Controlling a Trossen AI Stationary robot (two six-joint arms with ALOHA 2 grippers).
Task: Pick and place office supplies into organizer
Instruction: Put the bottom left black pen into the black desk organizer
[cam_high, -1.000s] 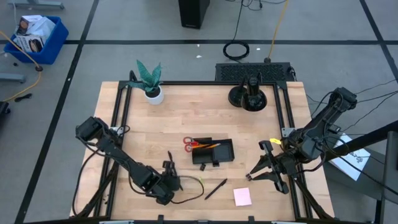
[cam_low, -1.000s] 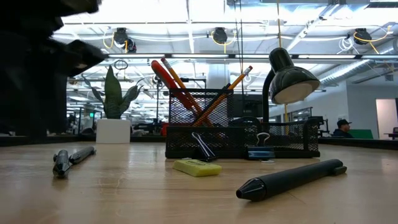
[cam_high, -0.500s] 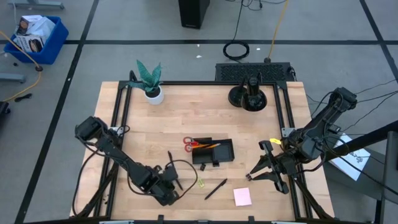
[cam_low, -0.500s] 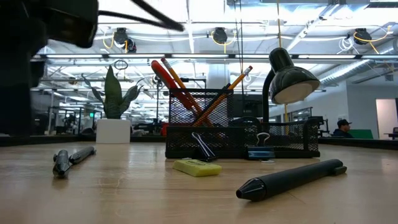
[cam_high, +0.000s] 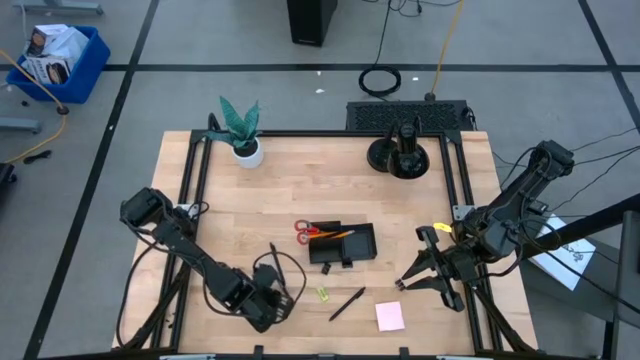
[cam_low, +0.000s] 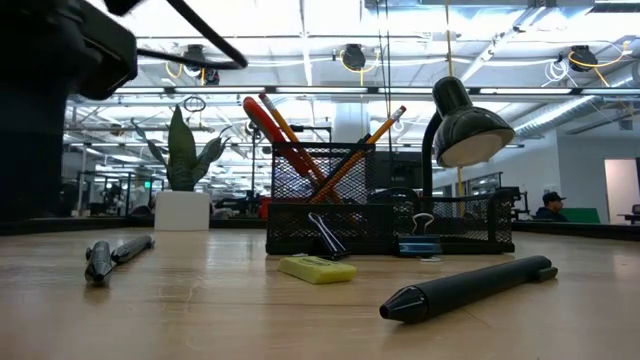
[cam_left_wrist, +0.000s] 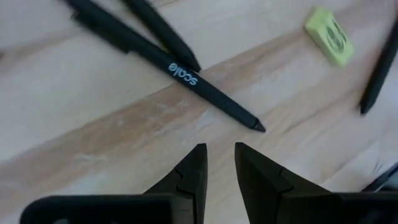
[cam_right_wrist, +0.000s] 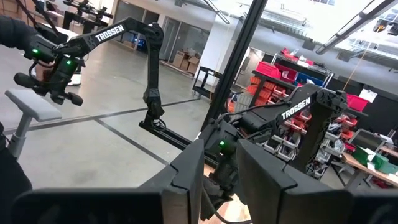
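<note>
L pincer (cam_left_wrist: 217, 163) hangs over the table (cam_high: 250, 200), down-left of the organizer (cam_high: 343, 246); fingers (cam_left_wrist: 191, 171) apart by a narrow gap, nothing between them. Just ahead of the tips in the left wrist view lies a black pen (cam_left_wrist: 168, 67) w/ white lettering, a second black pen (cam_left_wrist: 160, 28) crossing beside it. Yellow-green piece (cam_high: 323, 294) sits below the organizer, near the pincer; another black pen (cam_high: 347, 303) just right of it. Pink sticky-note pad (cam_high: 390, 316) lower-right of the organizer. Red-handled scissors (cam_high: 303, 231) and orange pencils (cam_high: 335, 235) stand in the organizer's left part. R pincer (cam_high: 405, 283) waits well right of the organizer, near the table edge; fingers (cam_right_wrist: 193, 171) slightly apart, holding nothing.
</note>
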